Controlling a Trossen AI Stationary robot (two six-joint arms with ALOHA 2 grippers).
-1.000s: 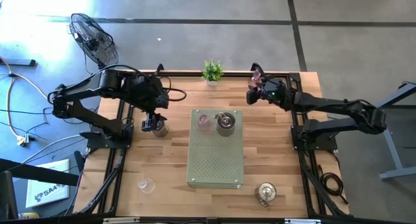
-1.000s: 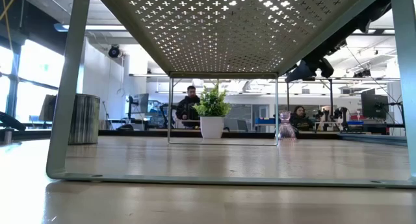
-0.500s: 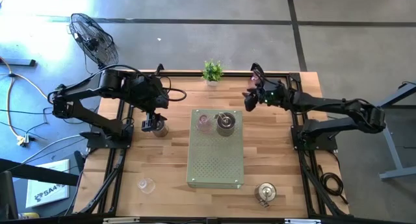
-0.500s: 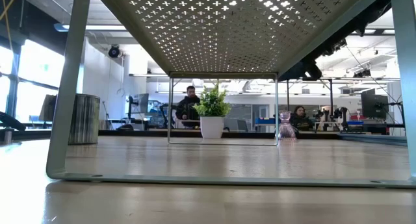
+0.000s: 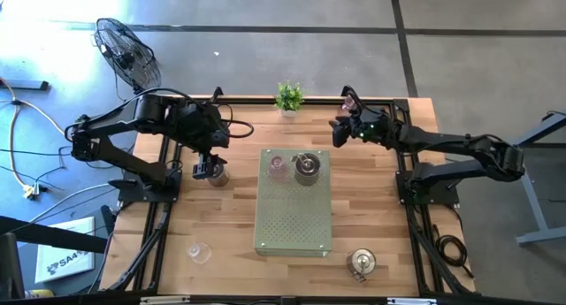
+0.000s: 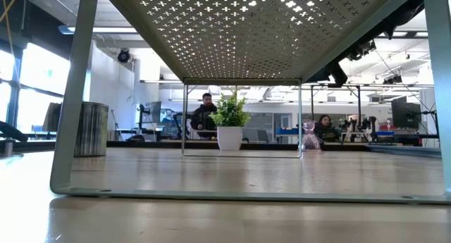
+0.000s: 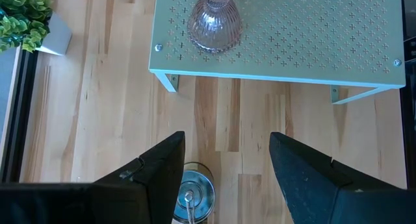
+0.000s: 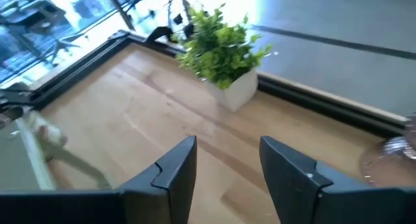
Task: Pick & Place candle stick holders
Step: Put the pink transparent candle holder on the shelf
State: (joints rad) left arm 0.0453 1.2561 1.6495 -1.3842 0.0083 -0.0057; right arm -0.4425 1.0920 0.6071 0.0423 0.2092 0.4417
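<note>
High view: the wooden worktop (image 5: 221, 243) carries a pale green perforated stand (image 5: 293, 218) at its middle — the landmark for what follows. Left of the stand, the left arm (image 5: 133, 128) reaches in from the worktop's left side, and its end effector (image 5: 209, 170) hangs directly over a silvery metal holder (image 7: 193, 193) standing just left of the stand's far end. In the left wrist view the two dark fingers (image 7: 162, 165) stand apart on either side of that holder, gripping nothing. Right of the stand, the right arm (image 5: 460, 150) stretches in from the worktop's right side; its end effector (image 5: 340, 128) hovers in the air beyond the stand's far right corner, its fingers (image 8: 175, 162) parted with only bare wood between them — nothing held.

A small potted plant (image 5: 288, 97) sits at the worktop's far edge, behind the stand. On the stand's far end stand two holders side by side: a pinkish ribbed glass one (image 5: 278, 168) to the left and a metal one (image 5: 307, 168) to the right. Another pinkish glass holder (image 5: 350, 99) stands at the far edge, behind the right end effector. Near the front, a clear glass holder (image 5: 200, 250) lies left of the stand and a silvery one (image 5: 361, 262) sits right of it.
</note>
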